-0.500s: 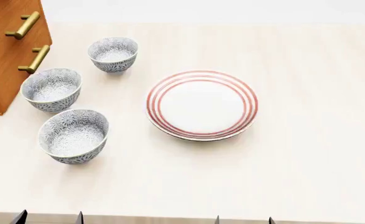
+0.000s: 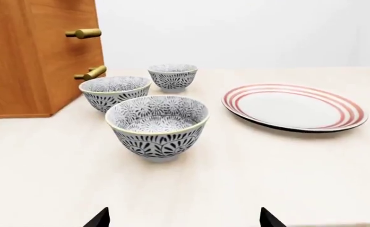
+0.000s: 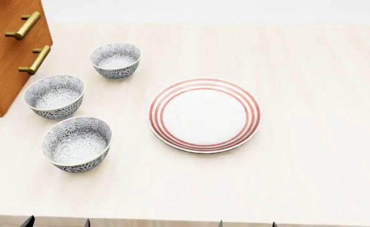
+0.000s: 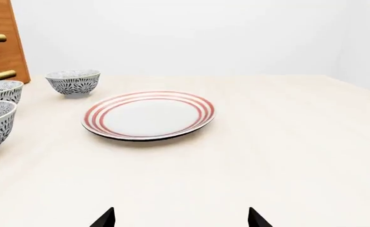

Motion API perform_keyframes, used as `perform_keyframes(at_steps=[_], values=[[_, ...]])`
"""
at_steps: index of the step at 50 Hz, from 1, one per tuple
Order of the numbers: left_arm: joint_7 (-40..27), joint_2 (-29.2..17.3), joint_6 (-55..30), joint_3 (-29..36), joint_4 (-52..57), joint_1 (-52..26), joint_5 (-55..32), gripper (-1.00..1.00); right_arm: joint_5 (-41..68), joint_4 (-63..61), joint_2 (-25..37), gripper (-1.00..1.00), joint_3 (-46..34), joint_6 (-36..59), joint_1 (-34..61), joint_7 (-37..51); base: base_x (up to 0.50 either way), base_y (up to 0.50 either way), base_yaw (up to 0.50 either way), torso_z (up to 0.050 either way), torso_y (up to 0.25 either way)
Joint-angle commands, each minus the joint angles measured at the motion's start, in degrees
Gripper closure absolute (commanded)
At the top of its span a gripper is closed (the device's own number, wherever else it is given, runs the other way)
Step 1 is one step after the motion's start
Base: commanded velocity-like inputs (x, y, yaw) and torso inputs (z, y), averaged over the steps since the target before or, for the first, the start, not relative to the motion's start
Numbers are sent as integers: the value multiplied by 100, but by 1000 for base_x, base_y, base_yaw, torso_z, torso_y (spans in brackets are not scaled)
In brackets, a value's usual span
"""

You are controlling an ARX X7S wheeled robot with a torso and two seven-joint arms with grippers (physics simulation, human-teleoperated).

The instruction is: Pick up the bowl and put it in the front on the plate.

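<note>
Three patterned bowls stand in a row at the left of the pale table. The front bowl (image 3: 76,144) (image 2: 158,124) is nearest to me, the middle bowl (image 3: 54,96) (image 2: 115,91) is behind it, and the far bowl (image 3: 115,60) (image 2: 172,76) is farthest. The red-ringed plate (image 3: 203,115) (image 2: 294,107) (image 4: 148,114) lies empty to their right. My left gripper (image 3: 56,222) (image 2: 185,220) is open at the table's near edge, short of the front bowl. My right gripper (image 3: 248,223) (image 4: 181,219) is open too, short of the plate. Only the fingertips show.
A wooden cabinet (image 3: 5,52) (image 2: 33,52) with brass handles (image 3: 35,59) stands at the far left, close beside the middle bowl. The table's near edge (image 3: 172,220) runs just in front of the fingertips.
Bowls and plate sit slightly lower in the head view, though the view has not shifted. The left fingertips show lower and a little to the right. Nothing has been grasped.
</note>
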Motion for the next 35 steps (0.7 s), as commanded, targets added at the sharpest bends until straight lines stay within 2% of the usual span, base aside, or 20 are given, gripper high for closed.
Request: perform_keyframes(at_steps=[1,7,12,13,14,27,35], values=[[-123,-43,197,37,-29,8,19,-100,36,-41,47,-100,-56,-29,-6,44,0,0,0,0,0],[-410,-133,790,173,155,97,434,-100,54,-144,93,-100,-75,-486,-73,117,0,0,0,0,0],[-1118,-172,2426,54,580,343,1065,-100,330,-475,44,-100,89,-1762,-253,157,0,0,0,0,0],[-1276,-212,2800,52,728,403,1366,-100,424,-543,37,-100,77,-2398,-317,46,0,0,0,0,0],[-1322,-223,2882,60,730,416,1420,-100,434,-562,40,-100,68,-2535,-337,42,0,0,0,0,0],[-1451,-329,2961,189,763,424,1610,-100,588,-635,129,-100,-43,-3116,-396,93,5,0,0,0,0],[-1504,-373,2921,238,796,426,1593,-100,665,-613,201,-100,-147,-3370,-413,55,465,0,0,0,0]])
